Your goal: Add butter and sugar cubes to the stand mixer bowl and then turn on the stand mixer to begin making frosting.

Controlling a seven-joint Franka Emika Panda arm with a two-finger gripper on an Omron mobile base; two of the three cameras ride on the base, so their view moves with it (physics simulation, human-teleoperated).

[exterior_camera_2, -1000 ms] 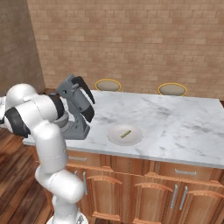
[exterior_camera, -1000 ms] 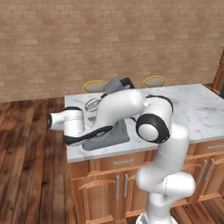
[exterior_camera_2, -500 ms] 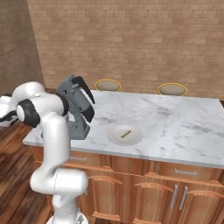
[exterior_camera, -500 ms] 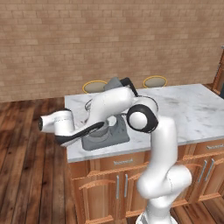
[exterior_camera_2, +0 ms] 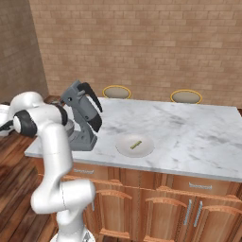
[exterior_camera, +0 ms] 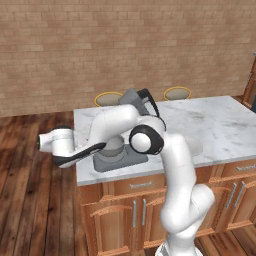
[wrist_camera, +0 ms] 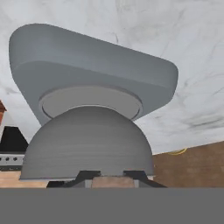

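Note:
The dark grey stand mixer [exterior_camera: 134, 98] [exterior_camera_2: 83, 113] stands at the left end of the marble counter [exterior_camera: 220, 125]. Its grey metal bowl [exterior_camera: 114, 147] [wrist_camera: 87, 140] sits on the flat base [wrist_camera: 96, 57]. The hand view is rolled over, so the bowl's rim is at the bottom. My gripper [exterior_camera: 99, 148] [wrist_camera: 111, 176] reaches in level from beyond the counter's left edge, close to the bowl's side near its rim. It is open, with nothing between its fingers. The butter [exterior_camera_2: 136, 144] lies on a white plate [exterior_camera_2: 124, 148].
Two round stools [exterior_camera_2: 116, 91] [exterior_camera_2: 185, 97] stand behind the counter against the brick wall. Wood floor lies left of the counter, under my hand. My elbow [exterior_camera: 146, 140] hangs over the counter's front edge beside the mixer.
The forearm has swung left, carrying the hand further out past the counter's left edge. Mixer, plate and butter have not moved.

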